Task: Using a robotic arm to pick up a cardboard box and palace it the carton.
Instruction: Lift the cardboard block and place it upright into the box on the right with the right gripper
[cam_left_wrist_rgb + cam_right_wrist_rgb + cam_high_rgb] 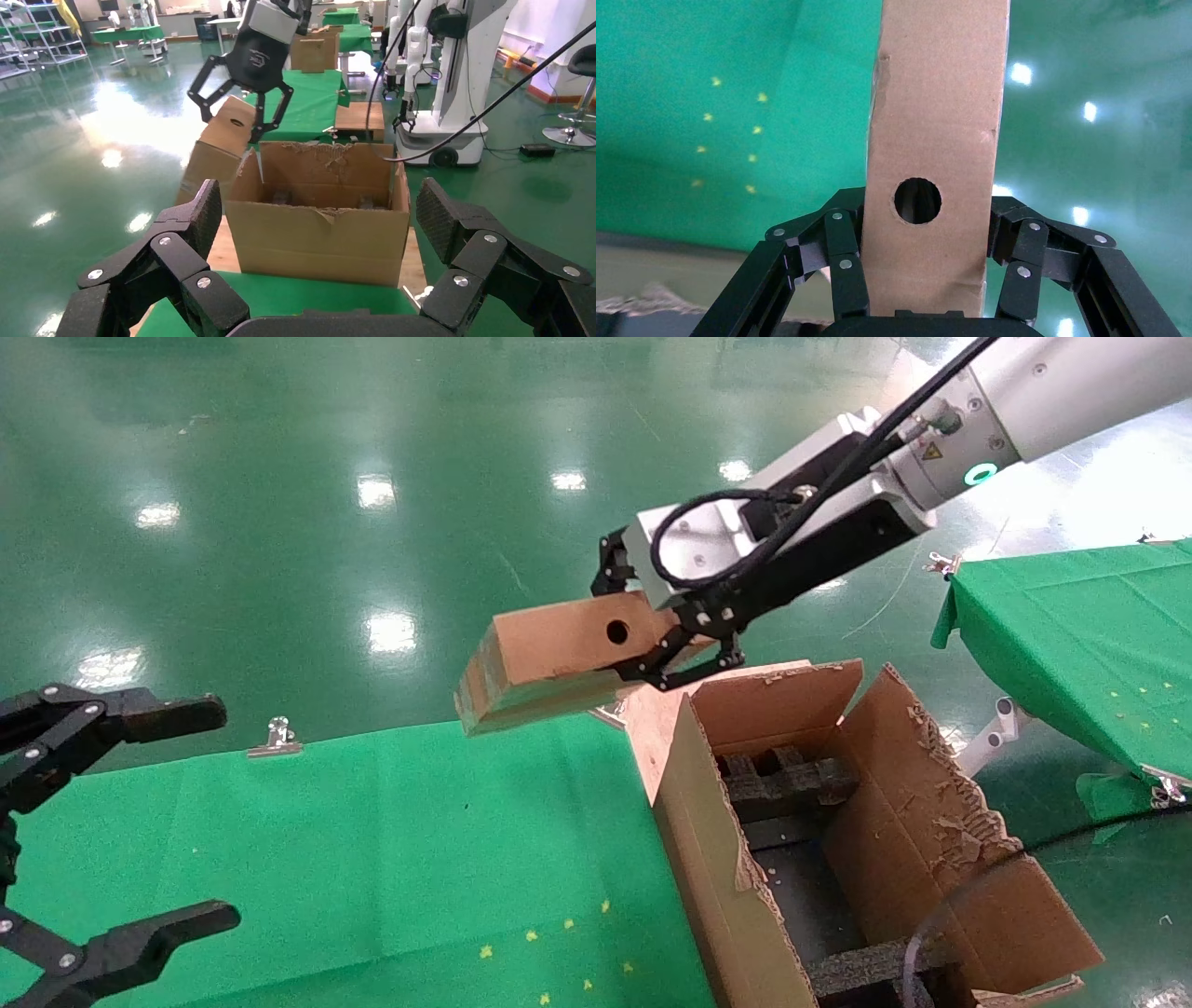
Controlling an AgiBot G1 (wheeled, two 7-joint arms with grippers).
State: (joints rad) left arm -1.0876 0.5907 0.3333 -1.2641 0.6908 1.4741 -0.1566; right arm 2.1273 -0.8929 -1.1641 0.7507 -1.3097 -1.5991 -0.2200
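Note:
My right gripper (643,631), on the white robotic arm (1024,393), is shut on one end of the small cardboard box (549,649). The box hangs in the air, tilted, its round hole facing up, just beyond the carton's far left corner. In the right wrist view the box (937,105) sits between the fingers (842,253) of the right gripper (926,210). The big carton (708,859) stands open at the table's right end, with black foam inserts (787,780) inside. My left gripper (219,812) is open and empty at the lower left. In the left wrist view the left gripper (320,225) faces the carton (316,239).
A green-clothed table (372,859) lies in front, with a metal clip (275,740) on its far edge. A second green table (1071,626) stands to the right. A black cable (1071,836) crosses the carton's right flap. Glossy green floor lies beyond.

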